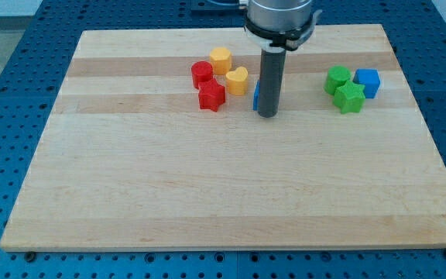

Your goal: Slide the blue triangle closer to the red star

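Observation:
The red star (212, 96) lies on the wooden board (207, 186) left of centre near the view's top. The blue triangle (257, 96) is mostly hidden behind my rod; only a thin blue edge shows on the rod's left side. My tip (267, 115) rests on the board touching or just right of the blue triangle, about 70 px right of the red star. The arm's rod comes down from the view's top.
A red cylinder (201, 73) sits just above the red star. A yellow hexagon (221, 59) and a yellow heart (237, 80) lie between the star and the rod. At the right are a green block (337, 78), a green star (350, 98) and a blue cube (368, 82).

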Robot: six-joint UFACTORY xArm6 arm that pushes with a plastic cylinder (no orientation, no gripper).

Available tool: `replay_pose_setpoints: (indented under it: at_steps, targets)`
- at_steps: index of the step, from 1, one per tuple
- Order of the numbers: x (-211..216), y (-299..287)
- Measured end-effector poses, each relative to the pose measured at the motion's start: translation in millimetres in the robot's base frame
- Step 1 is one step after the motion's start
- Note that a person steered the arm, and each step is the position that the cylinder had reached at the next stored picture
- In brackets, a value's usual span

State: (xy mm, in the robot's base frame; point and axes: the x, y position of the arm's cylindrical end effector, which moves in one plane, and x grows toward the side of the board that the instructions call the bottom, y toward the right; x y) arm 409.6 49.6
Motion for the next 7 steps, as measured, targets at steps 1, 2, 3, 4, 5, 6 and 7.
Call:
replay_pose_setpoints:
  at_steps: [1,2,3,4,5,6,7]
  targets:
    - [0,-6]
    - [0,-6]
    - [17,-5]
    - [38,20]
    - [30,46]
    - [8,57]
    - [-7,58]
